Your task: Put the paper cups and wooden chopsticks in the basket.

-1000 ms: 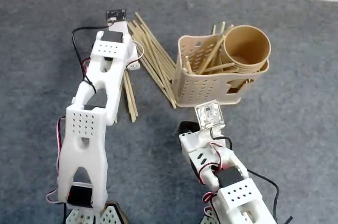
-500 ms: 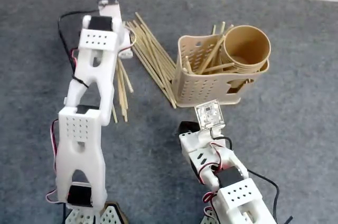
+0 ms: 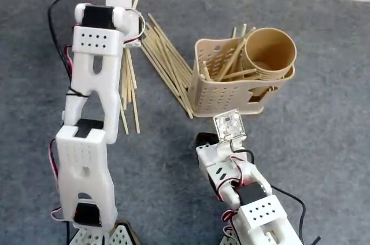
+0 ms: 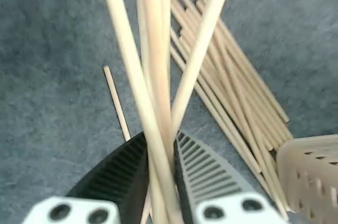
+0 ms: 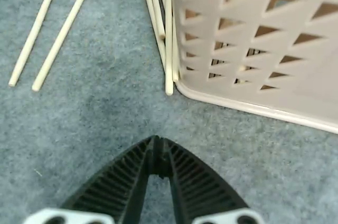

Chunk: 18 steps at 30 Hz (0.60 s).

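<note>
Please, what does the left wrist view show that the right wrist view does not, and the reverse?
Left wrist view's own: the left tool, shut on a bundle of chopsticks.
Right wrist view's own: the right tool, shut and empty, low over the floor in front of the basket's latticed wall.
Shared: the basket, the chopstick pile lying against it, and the grey carpet.

White printed left arm (image 3: 92, 77) down the left of the frame, rows of small holes in its shells, black servo blocks, black cable (image 3: 55, 19) looping alongside, matching right arm (image 3: 231, 170) at lower centre, left gripper (image 4: 160, 138) and right gripper (image 5: 158, 145) black, ribbed, wedge-shaped, on pale bases with round holes
</note>
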Motion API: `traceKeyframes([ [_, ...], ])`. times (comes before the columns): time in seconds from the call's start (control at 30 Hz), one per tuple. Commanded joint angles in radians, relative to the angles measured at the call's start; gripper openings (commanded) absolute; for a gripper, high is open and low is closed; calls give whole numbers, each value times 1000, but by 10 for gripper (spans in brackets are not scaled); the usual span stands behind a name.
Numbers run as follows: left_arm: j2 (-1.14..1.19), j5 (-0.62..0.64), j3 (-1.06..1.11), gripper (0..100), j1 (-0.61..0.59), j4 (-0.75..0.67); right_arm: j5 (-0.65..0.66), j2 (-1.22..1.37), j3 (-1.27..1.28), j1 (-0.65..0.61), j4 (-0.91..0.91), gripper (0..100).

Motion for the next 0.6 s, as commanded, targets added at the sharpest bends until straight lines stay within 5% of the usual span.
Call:
traceKeyframes([
  [0.0,-136,-8,-48,5,59,-6,14,-12,5,-1,-19,5],
  [0.57,-374,28,-50,5,142,-195,14,-12,7,-1,-19,5],
])
